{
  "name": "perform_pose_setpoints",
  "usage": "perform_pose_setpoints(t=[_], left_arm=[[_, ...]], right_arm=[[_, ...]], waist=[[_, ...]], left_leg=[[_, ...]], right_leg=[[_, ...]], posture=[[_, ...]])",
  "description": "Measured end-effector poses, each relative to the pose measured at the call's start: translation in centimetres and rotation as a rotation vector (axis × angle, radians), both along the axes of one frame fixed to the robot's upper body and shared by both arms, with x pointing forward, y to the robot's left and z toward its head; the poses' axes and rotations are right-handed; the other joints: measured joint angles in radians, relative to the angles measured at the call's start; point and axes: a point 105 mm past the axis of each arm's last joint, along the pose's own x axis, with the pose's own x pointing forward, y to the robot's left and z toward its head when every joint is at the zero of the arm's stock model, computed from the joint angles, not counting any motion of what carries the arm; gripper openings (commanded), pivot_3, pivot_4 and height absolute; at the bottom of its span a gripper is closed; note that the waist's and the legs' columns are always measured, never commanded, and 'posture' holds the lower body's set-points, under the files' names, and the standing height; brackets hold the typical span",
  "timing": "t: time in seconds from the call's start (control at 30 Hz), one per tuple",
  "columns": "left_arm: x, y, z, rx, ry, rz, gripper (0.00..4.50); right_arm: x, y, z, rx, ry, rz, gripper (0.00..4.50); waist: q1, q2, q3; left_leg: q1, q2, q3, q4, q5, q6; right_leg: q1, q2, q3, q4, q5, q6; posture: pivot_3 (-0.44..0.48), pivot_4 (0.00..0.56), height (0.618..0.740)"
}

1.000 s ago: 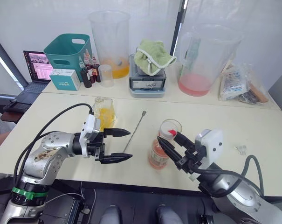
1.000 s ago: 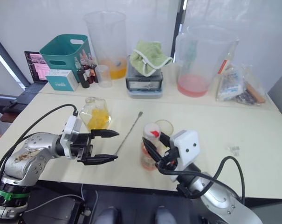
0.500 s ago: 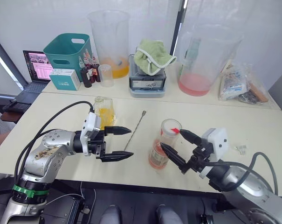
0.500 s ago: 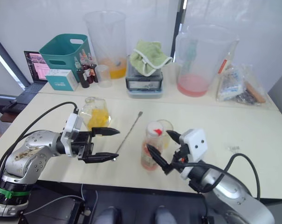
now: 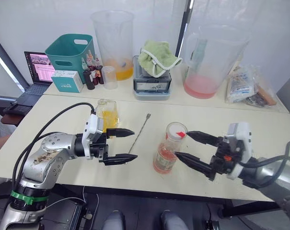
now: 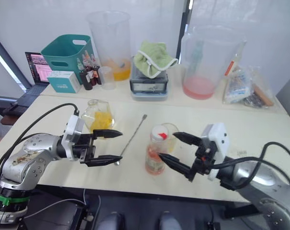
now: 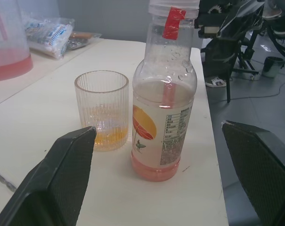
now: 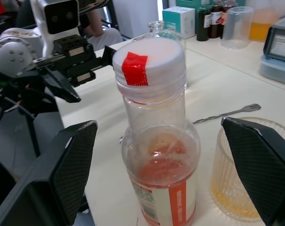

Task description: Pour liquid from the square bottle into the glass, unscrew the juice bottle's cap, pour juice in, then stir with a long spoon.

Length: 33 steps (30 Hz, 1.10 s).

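The juice bottle (image 6: pixel 154 158) stands upright near the table's front edge, with its white, red-marked cap (image 6: pixel 157 134) on. Just behind it to the right stands the ribbed glass (image 7: pixel 102 110), with a little yellow-orange liquid at the bottom. My right gripper (image 5: pixel 182 143) is open to the right of the bottle, its fingers pointing at it and spread well wider than it. My left gripper (image 5: pixel 134 143) is open left of the bottle and holds nothing. The square bottle (image 5: pixel 107 115) stands behind the left gripper. The long spoon (image 5: pixel 140 132) lies flat between the square bottle and the glass.
Along the back stand two big clear pitchers (image 5: pixel 112 43) (image 5: pixel 209 57), a teal basket (image 5: pixel 70 50), dark dropper bottles (image 5: pixel 89 74), a measuring cup (image 5: pixel 109 76), a scale under a green cloth (image 5: pixel 154 64) and plastic bags (image 5: pixel 245 86). A laptop (image 5: pixel 34 76) sits at far left.
My right gripper has drawn back to the right, away from the juice bottle's neck, and its fingers have spread wider. The bottle stays standing. The left gripper has barely moved.
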Motion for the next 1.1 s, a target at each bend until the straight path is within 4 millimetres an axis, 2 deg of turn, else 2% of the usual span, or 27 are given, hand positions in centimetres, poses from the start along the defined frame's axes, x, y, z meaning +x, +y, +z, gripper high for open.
perform_pose_setpoints(t=[0.23,0.47,0.87,0.93,1.1], left_arm=[[-0.1,0.2,0.4,0.005,-0.019,0.019,4.5],[0.0,0.1,0.5,-0.002,0.014,0.028,4.5],[0.4,0.9,1.8,-0.023,0.017,0.041,4.5],[0.5,0.5,2.2,-0.037,0.014,0.027,4.5],[0.6,-1.8,3.6,-0.067,0.009,-0.062,4.5]], right_arm=[[0.9,-2.6,0.3,0.022,0.028,-0.034,4.47],[2.0,-5.2,-1.0,-0.013,0.047,-0.1,4.47],[2.6,-7.4,-2.3,-0.058,0.049,-0.109,4.47],[2.6,-7.4,-2.2,-0.063,0.041,-0.106,4.47],[2.8,-7.2,-1.4,-0.074,0.011,-0.08,4.47]], waist=[[0.001,0.0,0.0],[0.0,0.0,0.0],[0.0,0.0,0.0],[0.002,0.0,0.0],[0.003,0.0,0.0]], left_leg=[[0.0,0.0,0.0,0.0,0.0,0.0],[0.0,0.0,0.0,0.0,0.0,0.0],[0.0,0.0,0.0,0.0,0.0,0.0],[0.0,0.0,0.0,0.0,0.0,0.0],[0.001,-0.001,0.0,0.0,0.0,0.0]], right_leg=[[0.0,0.0,0.0,-0.001,0.0,0.0],[0.0,0.0,0.0,0.0,0.0,0.0],[0.0,0.0,0.0,0.0,0.0,0.0],[0.0,0.0,0.0,0.0,0.0,0.0],[0.002,0.0,0.0,-0.002,0.0,0.001]], posture=[[0.0,0.15,0.74],[0.0,0.15,0.74],[0.0,0.15,0.74],[0.0,0.15,0.74],[0.0,0.15,0.74]])
